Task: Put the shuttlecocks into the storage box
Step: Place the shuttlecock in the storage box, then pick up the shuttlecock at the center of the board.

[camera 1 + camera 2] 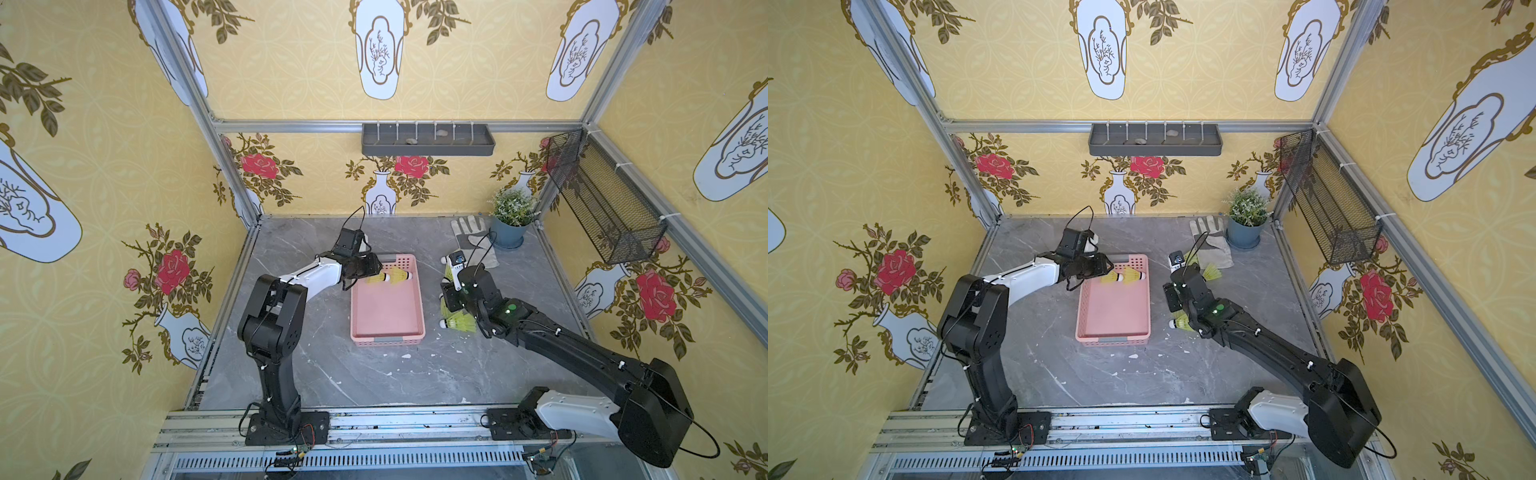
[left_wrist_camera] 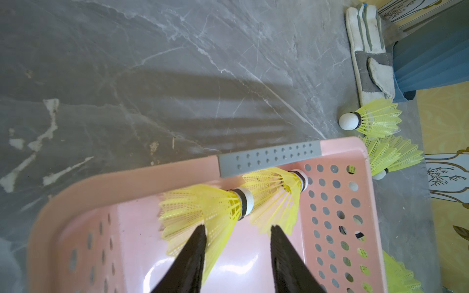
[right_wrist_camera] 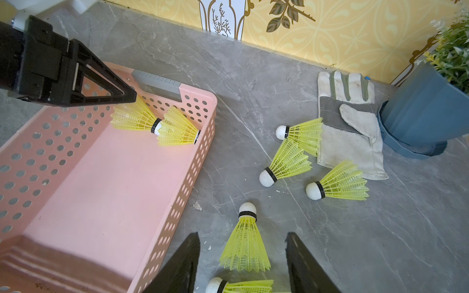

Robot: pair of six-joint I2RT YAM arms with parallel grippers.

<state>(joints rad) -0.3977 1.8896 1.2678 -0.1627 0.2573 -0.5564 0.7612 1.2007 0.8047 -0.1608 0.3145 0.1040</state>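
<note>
Grey marble-patterned tabletop (image 1: 332,374) makes the floor of a cell whose walls carry yellow wallpaper (image 1: 104,166) printed with red roses and white vases. A dark grey wall tray (image 1: 428,139) hangs on the back wall and a black wire mesh basket (image 1: 602,199) on the right one. Near the middle of the tabletop sits the shallow rectangular pink plastic storage box (image 1: 386,320), with perforated sides and a grey tab on each short end. Two of the small neon yellow-green plastic shuttlecocks (image 2: 203,213), with white rounded tips and black bands, lie on their sides inside the box at its far end. The tip of one touches the skirt of the other, whose own tip is against the right long wall. The left gripper (image 2: 237,228) hangs over this end, just above the nearer skirt; its two black fingers stand apart and grasp nothing. The right gripper (image 3: 242,234) is over the table to the right of the box, its fingers also spread, one on each side of a lying shuttlecock, with a gap on both sides. Four more lie on the table in the right wrist view. Three of them are beside a white and grey work glove (image 3: 347,132) that lies flat next to a blue plant pot (image 3: 426,114).
</note>
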